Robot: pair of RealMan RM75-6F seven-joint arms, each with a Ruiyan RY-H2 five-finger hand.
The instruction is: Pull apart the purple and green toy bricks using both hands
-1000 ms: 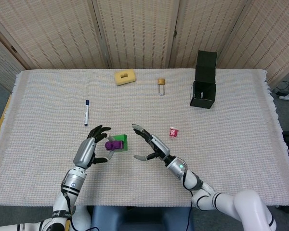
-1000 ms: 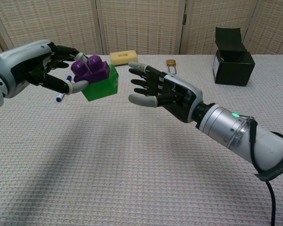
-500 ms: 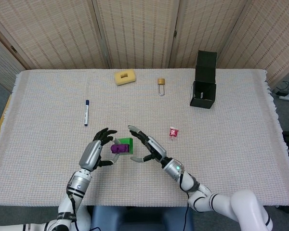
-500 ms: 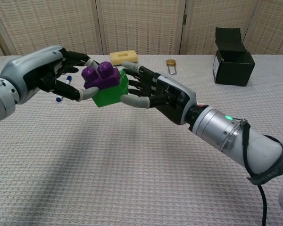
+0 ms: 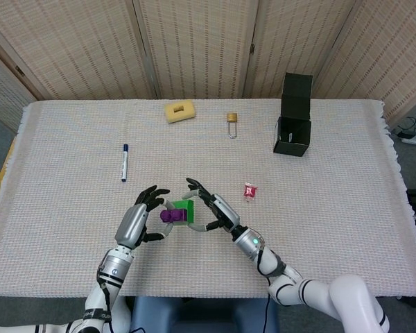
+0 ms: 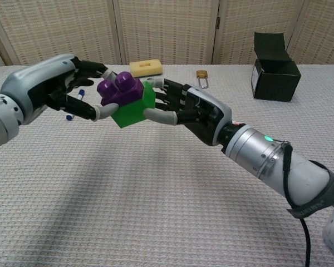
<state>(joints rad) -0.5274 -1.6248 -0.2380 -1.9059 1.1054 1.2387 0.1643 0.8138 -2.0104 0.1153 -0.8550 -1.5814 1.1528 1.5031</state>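
The purple brick [image 5: 169, 215] [image 6: 119, 89] is stuck on top of the green brick [image 5: 184, 209] [image 6: 134, 109], and the pair is held in the air above the table's front middle. My left hand [image 5: 143, 218] [image 6: 58, 86] pinches the purple brick from the left, thumb below and fingers above. My right hand [image 5: 215, 211] [image 6: 192, 108] meets it from the right and grips the green brick, its thumb [image 6: 157, 115] under the brick's lower edge and other fingers over its top corner. The two bricks are still joined.
On the cloth-covered table [image 5: 333, 208] lie a blue pen [image 5: 124, 161] at the left, a yellow sponge [image 5: 180, 111] and a brass padlock [image 5: 231, 123] at the back, and a small red packet [image 5: 249, 191] near my right hand. An open black box [image 5: 295, 114] stands at the back right.
My left hand carried the joined bricks to the right. My right hand came in to the left and its open fingers closed on the green brick.
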